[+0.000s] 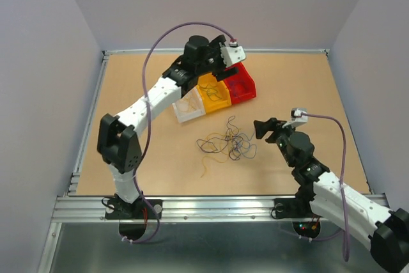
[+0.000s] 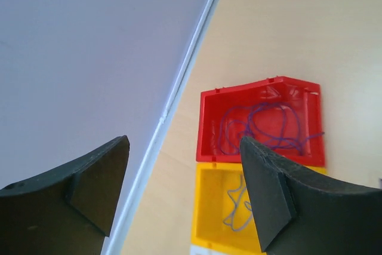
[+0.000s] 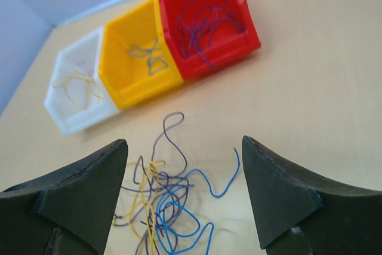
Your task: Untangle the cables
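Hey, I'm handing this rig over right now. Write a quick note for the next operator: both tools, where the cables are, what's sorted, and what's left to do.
Left tool: open and empty, above the red bin.
Right tool: open and empty, facing the tangle but not touching it.
Done: purple cables lie in the red bin, blue-grey cables in the yellow bin, and yellow cables in the white bin.
Left: the tangle mid-table, a knot of yellow, blue and purple strands, needs pulling apart.
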